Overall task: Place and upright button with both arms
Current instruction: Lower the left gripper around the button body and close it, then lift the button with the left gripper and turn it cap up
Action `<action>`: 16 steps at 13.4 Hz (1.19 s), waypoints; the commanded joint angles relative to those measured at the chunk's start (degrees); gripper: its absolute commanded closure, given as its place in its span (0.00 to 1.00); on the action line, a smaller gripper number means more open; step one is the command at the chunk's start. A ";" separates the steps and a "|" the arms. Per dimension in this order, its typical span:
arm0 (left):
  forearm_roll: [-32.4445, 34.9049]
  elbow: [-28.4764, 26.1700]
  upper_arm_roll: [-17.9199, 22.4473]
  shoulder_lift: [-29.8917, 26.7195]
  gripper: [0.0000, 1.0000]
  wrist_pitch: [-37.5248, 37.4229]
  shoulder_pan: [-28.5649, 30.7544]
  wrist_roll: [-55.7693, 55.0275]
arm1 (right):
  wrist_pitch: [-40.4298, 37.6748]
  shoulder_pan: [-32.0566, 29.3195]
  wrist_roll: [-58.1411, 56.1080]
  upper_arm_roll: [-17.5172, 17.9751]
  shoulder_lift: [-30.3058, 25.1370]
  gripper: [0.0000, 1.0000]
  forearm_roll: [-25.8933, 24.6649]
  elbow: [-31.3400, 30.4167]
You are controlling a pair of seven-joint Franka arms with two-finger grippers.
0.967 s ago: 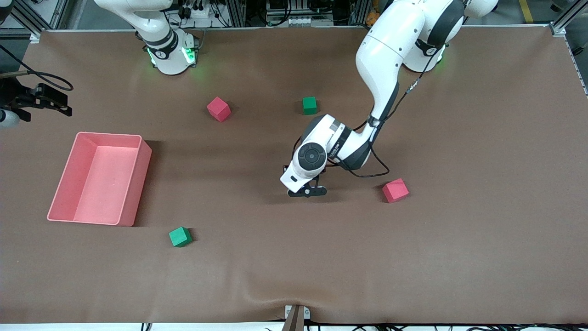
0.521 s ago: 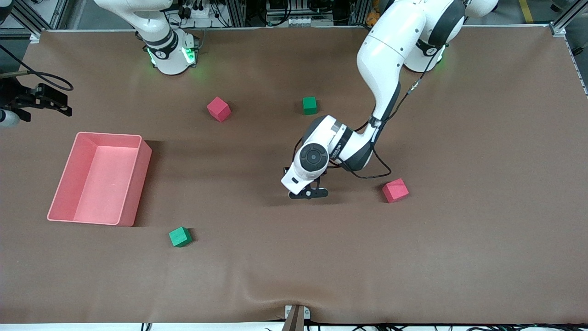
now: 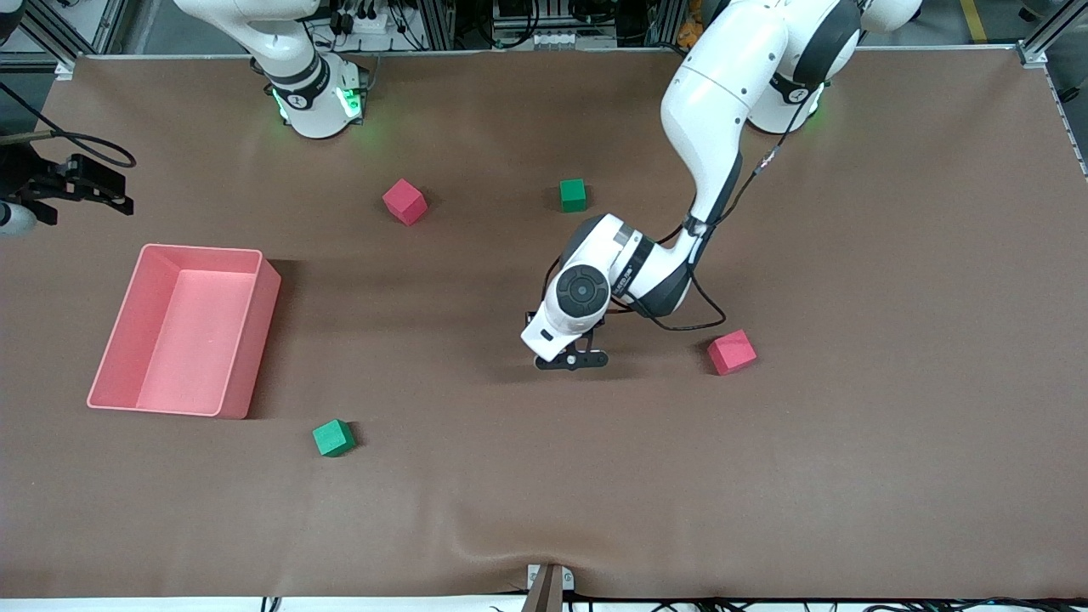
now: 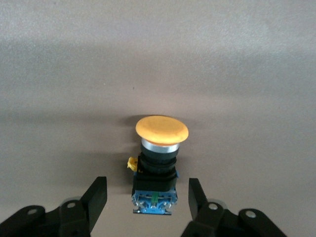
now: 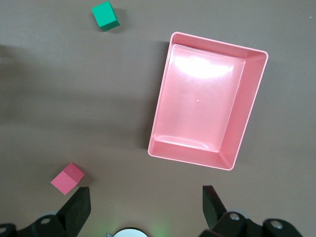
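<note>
The right gripper (image 5: 145, 205) waits high over the right arm's end of the table, fingers spread wide and empty, the pink tray (image 3: 246, 340) below it. Toward the middle, the left gripper (image 4: 147, 197) is down at the table, its 2 fingers (image 4: 98, 195) apart on either side of the button (image 4: 160, 158), not yet touching it. The button lies on its side on the brown table (image 3: 850, 467).

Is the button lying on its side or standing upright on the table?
Lying on its side: the button shows its orange cap facing sideways, body flat on the table, between the left gripper fingers.
</note>
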 commanded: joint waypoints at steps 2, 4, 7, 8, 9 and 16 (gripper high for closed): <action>-0.14 0.81 0.74 0.85 0.27 1.40 -0.59 0.83 | -0.62 0.27 0.25 -0.09 -0.54 0.00 -0.38 -0.06; -0.14 0.72 0.74 0.85 0.32 1.40 -0.59 0.83 | -0.62 0.27 0.25 -0.09 -0.54 0.00 -0.38 -0.06; -0.05 0.72 0.74 1.03 0.36 1.40 -0.59 0.92 | -0.62 0.27 0.25 -0.09 -0.54 0.00 -0.29 -0.06; -0.05 0.81 0.74 1.55 0.36 1.74 -0.59 1.18 | -0.62 0.27 0.25 0.00 -0.54 0.00 -0.38 -0.06; -0.05 0.72 0.74 1.64 0.36 2.44 -0.68 1.18 | -0.62 0.27 0.25 0.00 -0.54 0.00 -0.38 -0.06; 0.12 0.72 0.74 1.64 0.72 2.63 -0.77 1.10 | -0.62 0.10 0.34 -0.18 -0.71 0.00 -0.29 -0.06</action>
